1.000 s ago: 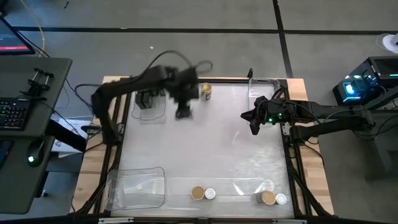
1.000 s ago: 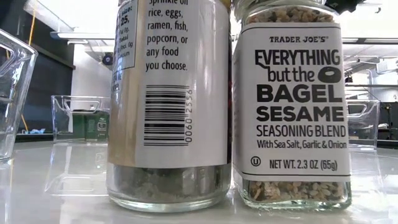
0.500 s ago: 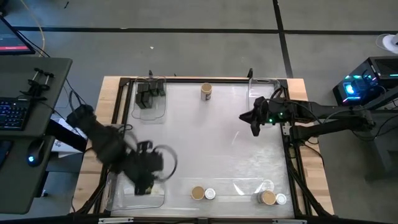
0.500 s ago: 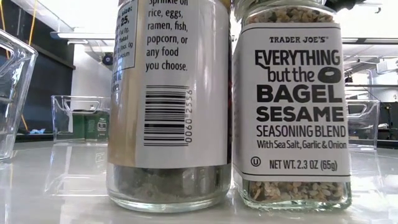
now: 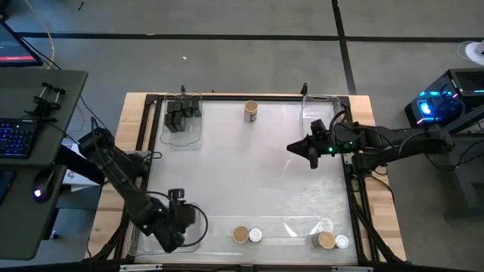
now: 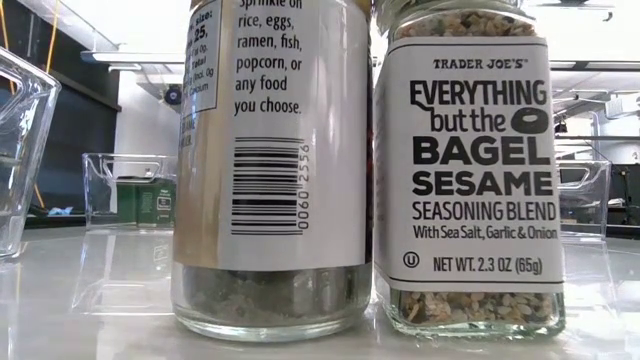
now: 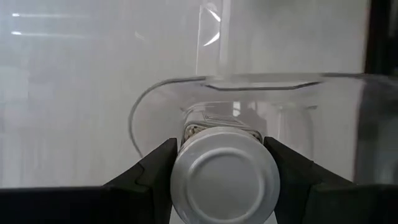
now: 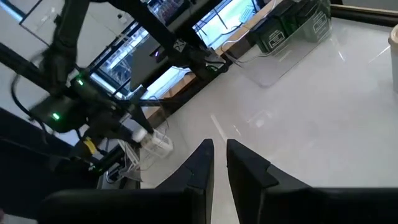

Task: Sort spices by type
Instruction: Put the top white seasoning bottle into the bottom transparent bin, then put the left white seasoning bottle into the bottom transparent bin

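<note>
My left gripper (image 5: 176, 220) hangs over a clear bin (image 5: 155, 227) at the table's near left corner, shut on a round white-topped jar (image 7: 224, 183). My right gripper (image 5: 306, 149) is shut and holds nothing, raised over the table's right side. Black boxy spices (image 5: 182, 112) sit in a clear bin at the far left. One tan-topped jar (image 5: 250, 112) stands at the far edge. Along the near edge stand a tan-topped jar (image 5: 240, 235) beside a white-topped one (image 5: 255, 236), and another such pair (image 5: 326, 240) farther right. My left gripper pinches the white-topped jar between its two fingers (image 7: 158, 174) at the sides of its cap (image 7: 186, 162). The fingers come from above, pointing steeply down. The jar stands upright, cap up, within the clear bin's rim (image 7: 249, 81); whether its base touches the floor is hidden.
Another clear bin (image 5: 306, 226) lies at the table's far right corner. A black frame (image 5: 249, 96) rims the table. In the low view two tall seasoning jars (image 6: 460, 170) fill the foreground. A desk with a keyboard (image 5: 19, 136) stands left of the table.
My left gripper has swung from the far side, near the black boxes' bin, to the near left corner and sunk over the clear bin there. My right gripper has turned a little where it hangs.
</note>
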{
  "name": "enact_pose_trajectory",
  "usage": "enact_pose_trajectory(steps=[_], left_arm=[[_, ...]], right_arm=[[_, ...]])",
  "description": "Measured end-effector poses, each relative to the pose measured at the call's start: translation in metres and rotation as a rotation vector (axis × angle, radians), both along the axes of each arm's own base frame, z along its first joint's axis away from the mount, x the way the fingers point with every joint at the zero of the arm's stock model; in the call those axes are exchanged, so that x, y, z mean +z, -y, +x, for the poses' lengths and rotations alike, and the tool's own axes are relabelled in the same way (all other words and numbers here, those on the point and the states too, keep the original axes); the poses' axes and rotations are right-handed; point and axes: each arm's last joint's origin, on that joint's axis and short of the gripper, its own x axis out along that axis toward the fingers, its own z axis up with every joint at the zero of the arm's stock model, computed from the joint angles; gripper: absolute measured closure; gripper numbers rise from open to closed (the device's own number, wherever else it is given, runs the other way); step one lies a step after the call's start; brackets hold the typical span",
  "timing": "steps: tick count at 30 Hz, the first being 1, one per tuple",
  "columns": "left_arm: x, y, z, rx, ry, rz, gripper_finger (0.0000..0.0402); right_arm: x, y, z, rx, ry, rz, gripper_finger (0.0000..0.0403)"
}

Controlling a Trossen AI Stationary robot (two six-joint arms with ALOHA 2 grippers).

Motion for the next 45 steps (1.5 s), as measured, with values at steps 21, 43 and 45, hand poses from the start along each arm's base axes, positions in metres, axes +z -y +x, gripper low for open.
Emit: enact_pose_trajectory(steps=[21,43,45], left_arm=[[-0.031,-0.024,0.021,0.125,-0.061,-0.125,0.0164],[0.069,-0.085,-0.029,0.228,0.29,-0.297,0.012],[0.08,-0.094,-0.034,0.291,0.411,-0.27,0.012]], right_arm=[[-0.006,-0.004,0.006,0.005,-0.038,-0.017,0.0363],[0.002,-0.039,0.035,0.318,0.16,0.052,0.0366],[-0.005,-0.055,0.047,0.382,0.136,0.064,0.0377]])
